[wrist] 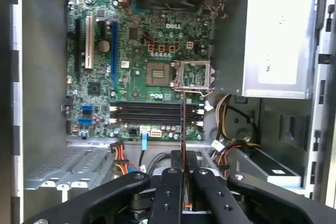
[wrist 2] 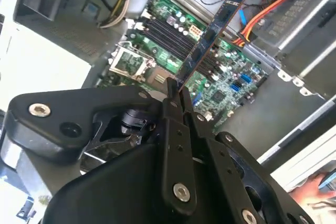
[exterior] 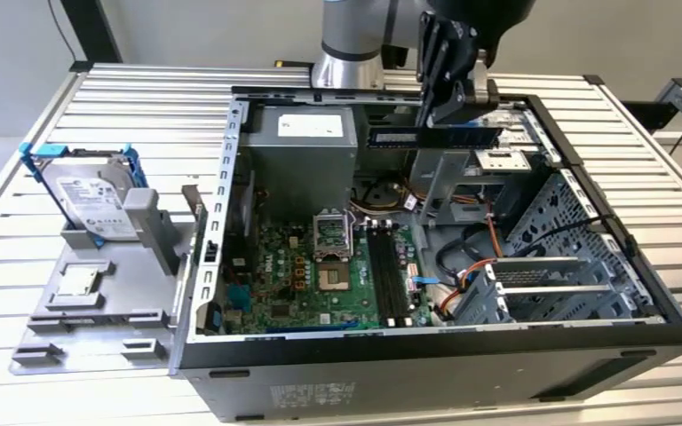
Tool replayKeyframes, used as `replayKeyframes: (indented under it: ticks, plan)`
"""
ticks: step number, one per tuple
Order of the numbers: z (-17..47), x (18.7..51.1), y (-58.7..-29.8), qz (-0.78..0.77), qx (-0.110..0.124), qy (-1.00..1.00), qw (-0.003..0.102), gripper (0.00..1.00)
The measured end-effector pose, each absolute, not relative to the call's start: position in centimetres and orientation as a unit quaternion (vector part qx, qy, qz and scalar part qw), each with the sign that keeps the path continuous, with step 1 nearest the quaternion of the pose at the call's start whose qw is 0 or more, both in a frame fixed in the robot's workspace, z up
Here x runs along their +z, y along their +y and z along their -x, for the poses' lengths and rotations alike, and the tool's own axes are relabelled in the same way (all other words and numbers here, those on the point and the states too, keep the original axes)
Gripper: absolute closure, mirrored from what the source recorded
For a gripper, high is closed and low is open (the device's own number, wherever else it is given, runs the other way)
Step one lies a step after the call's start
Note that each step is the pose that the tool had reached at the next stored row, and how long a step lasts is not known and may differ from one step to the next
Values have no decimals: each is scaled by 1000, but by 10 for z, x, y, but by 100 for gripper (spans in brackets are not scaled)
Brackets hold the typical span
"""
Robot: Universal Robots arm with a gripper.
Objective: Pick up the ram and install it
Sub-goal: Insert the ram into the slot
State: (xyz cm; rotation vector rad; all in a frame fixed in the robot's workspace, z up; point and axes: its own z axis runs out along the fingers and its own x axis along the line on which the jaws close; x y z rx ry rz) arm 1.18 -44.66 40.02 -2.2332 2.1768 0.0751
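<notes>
Ram (exterior: 433,137), a thin dark circuit stick, is gripped edge-on by the clenched pincer (exterior: 453,117) and held level in the air above the far part of the open computer case (exterior: 436,344). Below it lies the green motherboard (exterior: 305,275) with its long black memory slots (exterior: 389,277), all looking unfilled. The carry seems to be the step in hand. The stick appears to lie crosswise to the slots, so seating it would call for a turn, careful lining up, then a straight press down. Beyond, toward the exterior view's left, a hard drive (exterior: 86,200) stands on the slatted worktop (exterior: 152,89).
</notes>
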Motion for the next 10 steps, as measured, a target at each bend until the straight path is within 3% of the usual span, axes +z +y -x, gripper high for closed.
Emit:
replayKeyframes:
  ticks: [10]
  plan:
    - [-12, 400, -442, 716, 24, 698, 11, 100]
